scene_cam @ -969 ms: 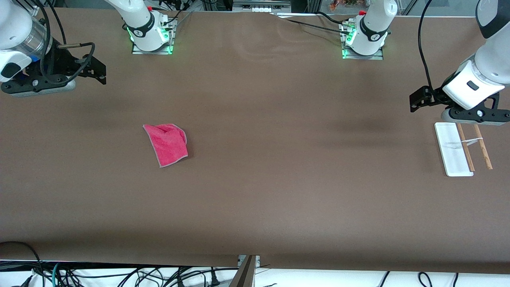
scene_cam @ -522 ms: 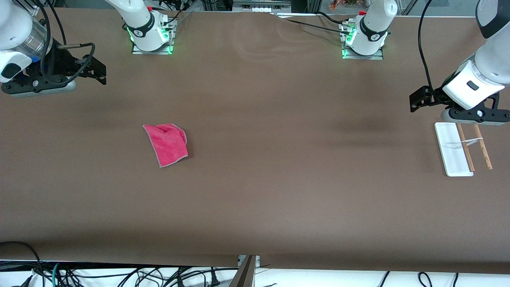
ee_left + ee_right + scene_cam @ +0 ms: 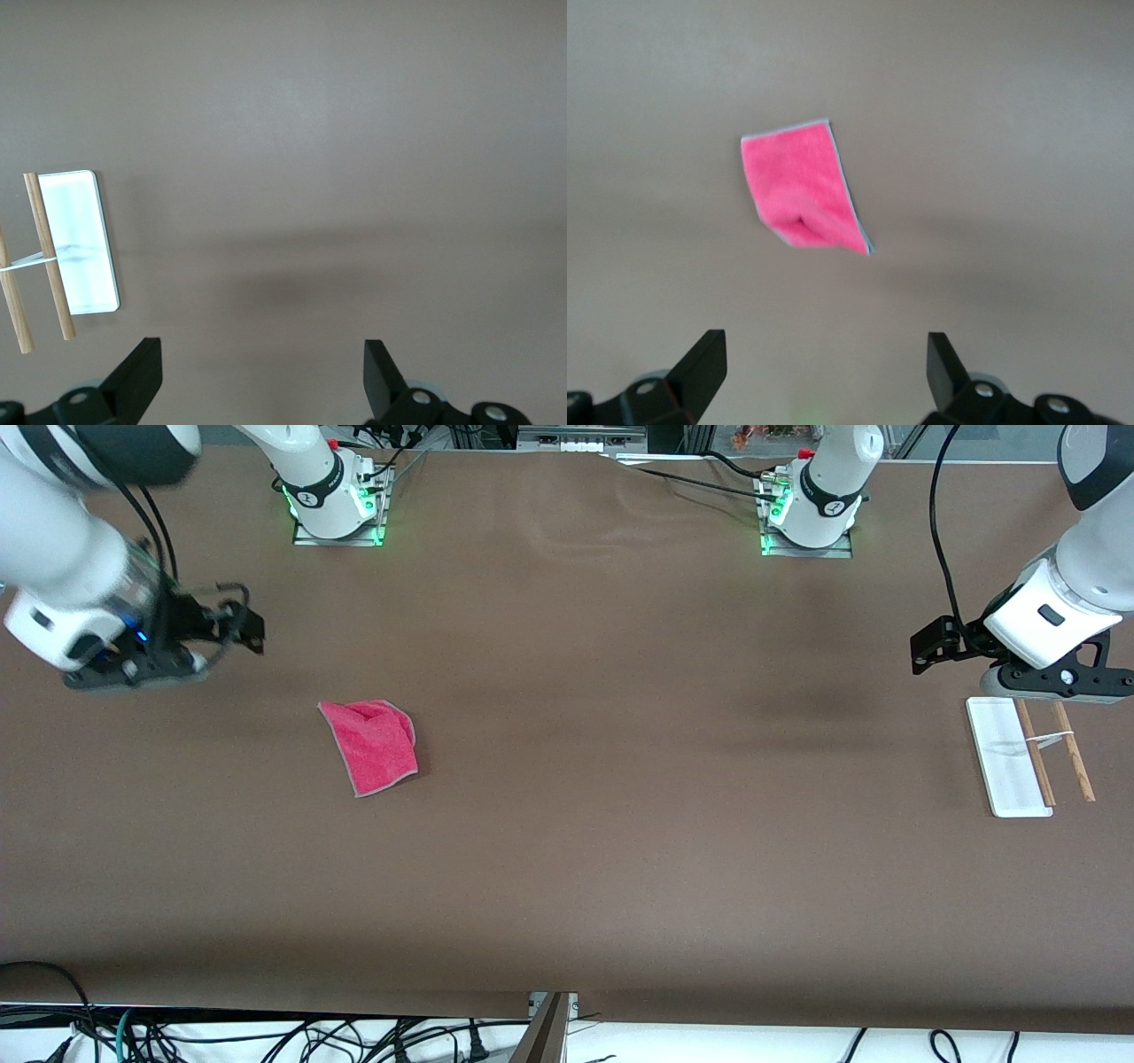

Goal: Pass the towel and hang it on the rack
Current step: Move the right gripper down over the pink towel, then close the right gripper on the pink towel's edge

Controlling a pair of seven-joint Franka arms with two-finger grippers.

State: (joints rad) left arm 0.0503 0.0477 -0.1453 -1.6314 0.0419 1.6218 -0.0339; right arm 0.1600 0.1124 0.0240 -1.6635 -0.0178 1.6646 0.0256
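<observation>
Currently, towel (image 3: 372, 746) lying flat on the brown worktop (image 3: 620, 850) toward the right arm's end, pink side up, grey trim showing; rack (image 3: 1028, 755) standing at the left arm's end, well apart from the towel; right end effector (image 3: 824, 367) over bare worktop near the towel, fingers spread wide, holding nothing; left end effector (image 3: 263, 372) waiting above the worktop just beside the rack, likewise wide open and empty.

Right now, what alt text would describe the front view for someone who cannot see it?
A pink towel lies on a brown table, a white rack at the left arm's end. Both the right gripper and left gripper hover open.
</observation>
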